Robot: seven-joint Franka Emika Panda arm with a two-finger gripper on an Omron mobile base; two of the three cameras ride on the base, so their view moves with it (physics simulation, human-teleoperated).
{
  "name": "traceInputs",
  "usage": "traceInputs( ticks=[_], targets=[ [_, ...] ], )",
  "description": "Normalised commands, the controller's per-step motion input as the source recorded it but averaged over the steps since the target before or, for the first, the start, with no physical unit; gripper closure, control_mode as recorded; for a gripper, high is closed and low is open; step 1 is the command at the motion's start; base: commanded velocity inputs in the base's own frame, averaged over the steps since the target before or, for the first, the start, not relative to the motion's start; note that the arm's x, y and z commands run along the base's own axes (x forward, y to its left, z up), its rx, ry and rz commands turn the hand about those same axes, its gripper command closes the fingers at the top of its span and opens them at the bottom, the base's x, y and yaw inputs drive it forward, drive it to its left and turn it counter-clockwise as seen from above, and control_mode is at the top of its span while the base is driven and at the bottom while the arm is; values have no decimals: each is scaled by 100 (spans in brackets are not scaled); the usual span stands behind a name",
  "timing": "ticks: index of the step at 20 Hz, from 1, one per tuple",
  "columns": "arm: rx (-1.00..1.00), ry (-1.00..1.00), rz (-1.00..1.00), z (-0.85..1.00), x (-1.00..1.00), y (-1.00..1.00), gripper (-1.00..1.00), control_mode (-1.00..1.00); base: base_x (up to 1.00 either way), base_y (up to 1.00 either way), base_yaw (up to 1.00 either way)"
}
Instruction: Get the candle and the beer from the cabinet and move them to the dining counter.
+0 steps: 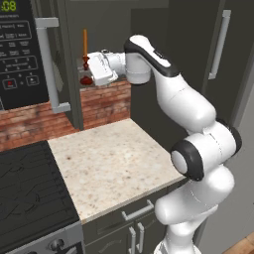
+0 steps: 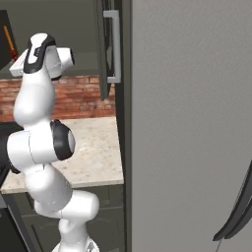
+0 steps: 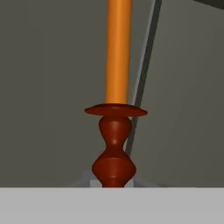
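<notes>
Candle holder: dark red, turned and flared, it fills the lower middle of the hand view, upright, right in front of the hand camera.
Candle (image 3: 117, 87): 1 thin orange taper standing straight in that holder, its top cut off by the upper edge of the hand view; in the left base view it stands upright inside the open cabinet, at the gripper's tip.
Gripper (image 1: 89, 71): reaches level into the cabinet opening, jaws nearly closed on the candle at its dark red holder; the fingertips themselves are hidden behind the holder and the white hand.
Cabinet (image 1: 69, 64): dark grey-green wall cabinet above the counter; its left door stands open with 1 long pale grey bar handle (image 1: 47, 64); its right door with a second bar handle (image 2: 114, 47) shows in the right base view.
Arm (image 1: 173, 99): white with dark joints, rising from the lower right of the left base view and bending left toward the cabinet.
Counter slab (image 1: 109, 163): beige speckled stone, below the cabinet and beside the stove.
Stove (image 1: 30, 193): black, touching the slab's left edge.
Brick wall (image 1: 104, 101): red, between the slab and the cabinet.
Microwave panel (image 1: 17, 49): dark, with a green display, upper left.
Refrigerator (image 2: 192, 123): tall grey, right of the slab.
</notes>
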Motion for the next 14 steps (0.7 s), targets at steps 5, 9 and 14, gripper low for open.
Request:
traceInputs(
  ticks=[5,9,14],
  targets=[
    [3,-2,-9,0,-59,-7,100,-100,0,0,0],
    [2,0,-10,0,-62,-13,100,-100,0,0,0],
    [3,0,-11,0,-63,-24,100,-100,0,0,0]
  ],
)
